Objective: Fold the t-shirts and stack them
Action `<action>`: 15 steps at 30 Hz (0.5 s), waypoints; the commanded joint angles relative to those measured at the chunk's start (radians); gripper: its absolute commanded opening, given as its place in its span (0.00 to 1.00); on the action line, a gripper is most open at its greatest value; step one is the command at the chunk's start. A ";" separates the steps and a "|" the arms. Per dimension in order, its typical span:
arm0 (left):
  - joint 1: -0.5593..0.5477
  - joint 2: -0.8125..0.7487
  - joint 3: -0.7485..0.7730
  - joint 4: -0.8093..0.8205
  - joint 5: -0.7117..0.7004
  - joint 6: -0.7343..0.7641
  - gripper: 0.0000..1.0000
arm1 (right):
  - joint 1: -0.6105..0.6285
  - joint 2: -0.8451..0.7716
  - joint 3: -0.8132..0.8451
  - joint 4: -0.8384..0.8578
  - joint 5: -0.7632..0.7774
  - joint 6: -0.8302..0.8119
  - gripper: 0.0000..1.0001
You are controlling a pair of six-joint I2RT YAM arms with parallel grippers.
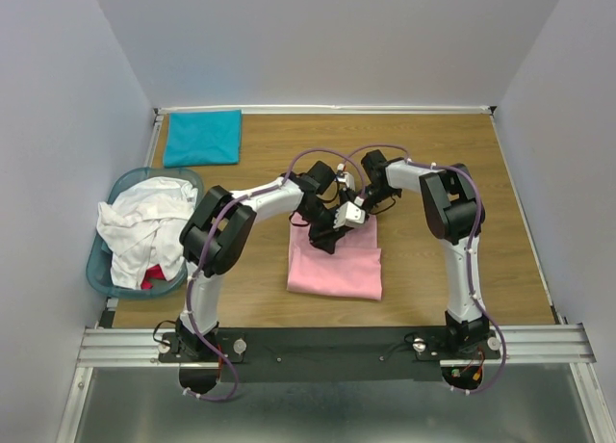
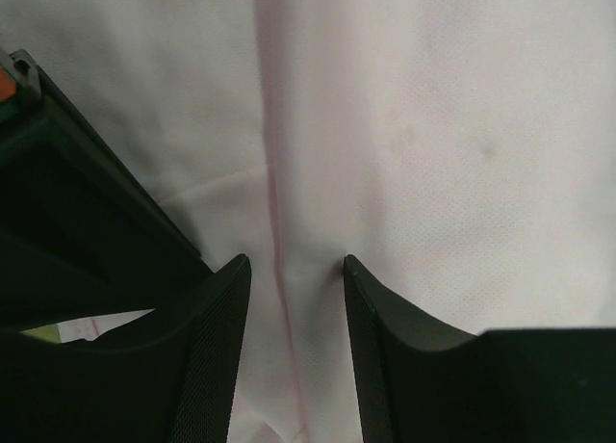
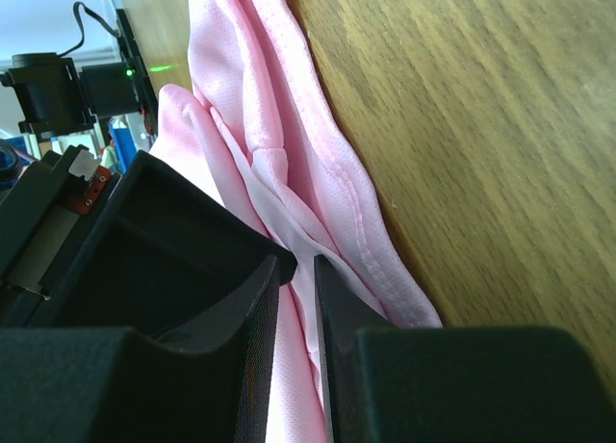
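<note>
The light pink t-shirt [image 1: 335, 267] lies partly folded in the middle of the table. My left gripper [image 1: 323, 237] is low over its far part. In the left wrist view its jaws [image 2: 296, 265] stand partly apart, with flat pink cloth [image 2: 433, 125] and a crease between them. My right gripper [image 1: 352, 215] is just beside it, at the shirt's far right edge. Its jaws [image 3: 303, 270] are almost closed on a fold of the pink shirt [image 3: 279, 125]. A folded teal t-shirt [image 1: 202, 138] lies at the back left. White t-shirts [image 1: 144, 226] are heaped in the basket.
The light-blue plastic basket [image 1: 99, 273] stands at the left edge, with something red under the white cloth. Bare wooden table [image 1: 452, 260] lies to the right of the pink shirt. Walls close in the table on three sides.
</note>
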 commanded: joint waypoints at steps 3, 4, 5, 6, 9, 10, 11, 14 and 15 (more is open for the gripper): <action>0.002 0.032 0.016 -0.091 0.041 0.051 0.48 | 0.001 0.032 -0.026 0.027 0.071 -0.040 0.28; 0.002 0.032 0.011 -0.091 0.040 0.048 0.45 | 0.001 0.032 -0.026 0.027 0.071 -0.040 0.29; 0.002 0.030 0.011 -0.093 0.040 0.051 0.39 | 0.001 0.032 -0.027 0.029 0.071 -0.040 0.28; 0.002 0.020 0.009 -0.093 0.040 0.057 0.36 | 0.001 0.032 -0.031 0.029 0.072 -0.040 0.28; 0.001 -0.037 -0.001 -0.058 0.023 0.042 0.25 | 0.001 0.032 -0.040 0.029 0.071 -0.042 0.28; 0.002 -0.061 0.000 -0.047 0.011 0.032 0.19 | 0.001 0.034 -0.044 0.030 0.071 -0.043 0.28; 0.001 -0.071 0.003 -0.045 0.005 0.031 0.15 | 0.001 0.035 -0.047 0.030 0.071 -0.046 0.28; 0.001 -0.089 0.019 -0.059 -0.003 0.029 0.03 | 0.001 0.035 -0.055 0.033 0.066 -0.045 0.28; 0.001 -0.101 0.020 -0.059 -0.006 0.029 0.01 | 0.001 0.034 -0.057 0.035 0.066 -0.046 0.28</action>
